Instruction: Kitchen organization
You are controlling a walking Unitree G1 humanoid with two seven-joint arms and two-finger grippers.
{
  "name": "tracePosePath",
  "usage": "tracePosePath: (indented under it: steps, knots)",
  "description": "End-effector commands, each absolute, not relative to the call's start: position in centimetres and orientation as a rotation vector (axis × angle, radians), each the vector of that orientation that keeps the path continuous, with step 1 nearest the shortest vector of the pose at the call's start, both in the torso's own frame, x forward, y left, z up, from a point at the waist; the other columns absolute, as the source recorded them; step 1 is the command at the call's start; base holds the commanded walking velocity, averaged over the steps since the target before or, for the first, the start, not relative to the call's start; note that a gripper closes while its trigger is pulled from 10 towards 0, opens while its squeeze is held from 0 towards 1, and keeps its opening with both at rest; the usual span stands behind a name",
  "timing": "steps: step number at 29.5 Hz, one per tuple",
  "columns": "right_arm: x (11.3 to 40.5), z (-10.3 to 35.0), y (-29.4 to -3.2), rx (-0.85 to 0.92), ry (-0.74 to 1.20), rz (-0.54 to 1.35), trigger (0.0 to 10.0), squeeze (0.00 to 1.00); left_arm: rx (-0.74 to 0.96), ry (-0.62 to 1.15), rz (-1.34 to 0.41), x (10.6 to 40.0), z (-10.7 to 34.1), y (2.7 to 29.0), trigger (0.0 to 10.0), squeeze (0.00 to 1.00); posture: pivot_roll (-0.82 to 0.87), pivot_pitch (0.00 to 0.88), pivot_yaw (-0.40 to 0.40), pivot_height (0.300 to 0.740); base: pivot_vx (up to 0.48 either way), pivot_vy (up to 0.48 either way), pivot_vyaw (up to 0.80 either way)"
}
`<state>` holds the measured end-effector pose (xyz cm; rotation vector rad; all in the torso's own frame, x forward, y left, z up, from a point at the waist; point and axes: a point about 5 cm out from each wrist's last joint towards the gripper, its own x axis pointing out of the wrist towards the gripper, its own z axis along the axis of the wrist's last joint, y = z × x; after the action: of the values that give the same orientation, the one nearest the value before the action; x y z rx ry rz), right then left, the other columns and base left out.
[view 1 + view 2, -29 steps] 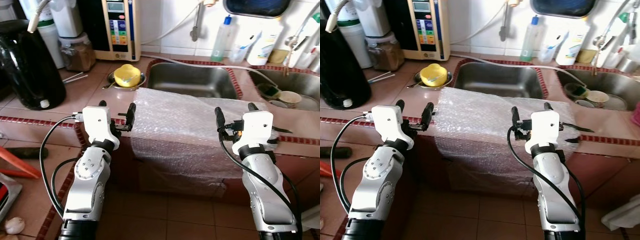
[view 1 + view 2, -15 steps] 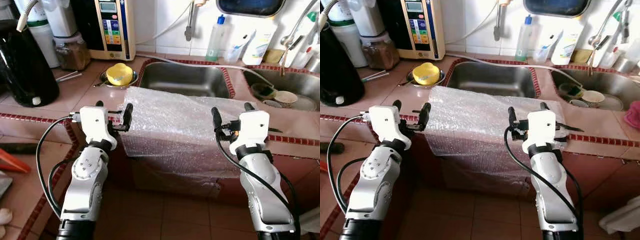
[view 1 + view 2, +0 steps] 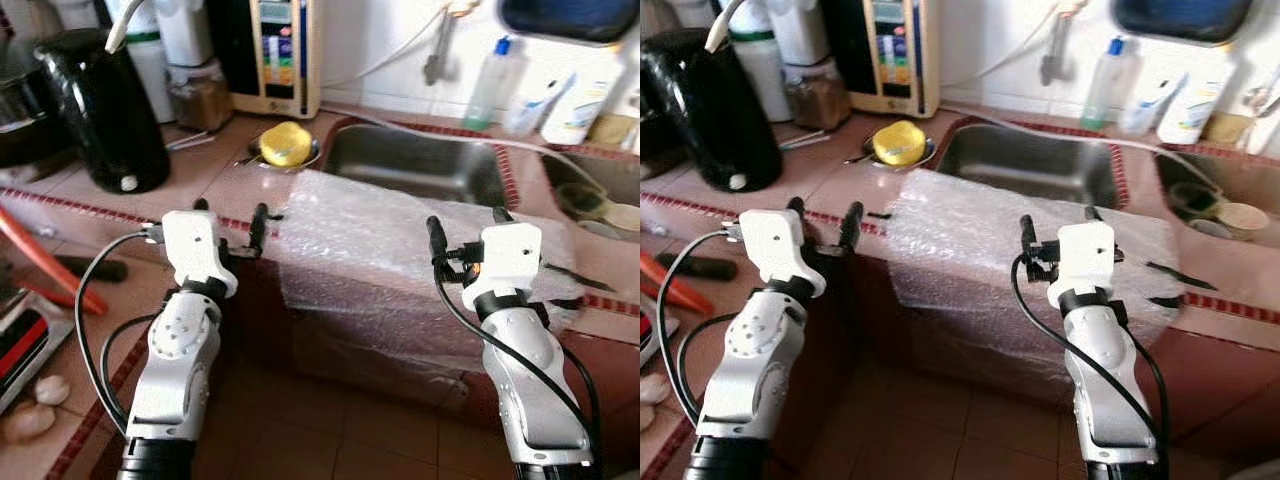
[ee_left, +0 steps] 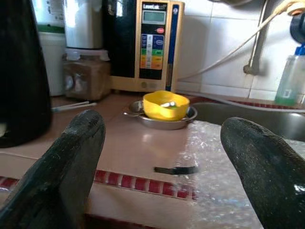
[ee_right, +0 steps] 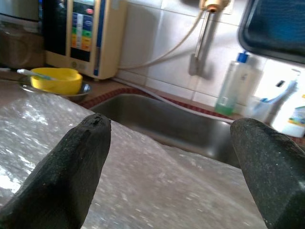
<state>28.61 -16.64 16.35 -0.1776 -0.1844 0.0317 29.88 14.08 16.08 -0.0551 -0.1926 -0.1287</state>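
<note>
Over counter edge before sink (image 3: 415, 165): bubble wrap (image 3: 400, 260) draped, hanging down front; left gripper (image 3: 230, 215) and right gripper (image 3: 465, 222) level at either side, jaws spread, empty (likely readying two-handed lift).

My head cameras look down over both raised arms at the counter. Each wrist camera looks low along its fingers; both share the yellow bowl (image 4: 165, 105) and bubble wrap (image 5: 143, 191).
</note>
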Motion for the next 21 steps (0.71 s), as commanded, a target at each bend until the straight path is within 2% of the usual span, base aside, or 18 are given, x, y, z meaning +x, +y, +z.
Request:
tracePosePath:
  steps: [1, 10, 21]
  knots:
    - [28.59, 16.87, -16.89, -0.17, -0.203, 0.015, 10.0, 0.0, -0.052, -0.222, -0.138, 29.84, 16.92, 13.84, 10.0, 0.0, 0.01, 0.0, 0.0, 0.74, 0.0, 0.0, 0.0]
    - [28.65, 16.91, -16.67, -0.173, -0.209, 0.031, 10.0, 0.0, -0.039, -0.244, -0.163, 29.74, 17.17, 13.79, 10.0, 0.0, 0.01, 0.0, 0.0, 0.74, 0.0, 0.0, 0.0]
    - [28.62, 16.98, -16.64, -0.183, -0.215, 0.039, 10.0, 0.0, -0.04, -0.252, -0.189, 29.64, 17.22, 13.49, 10.0, 0.0, 0.01, 0.0, 0.0, 0.74, 0.353, 0.0, 0.0]
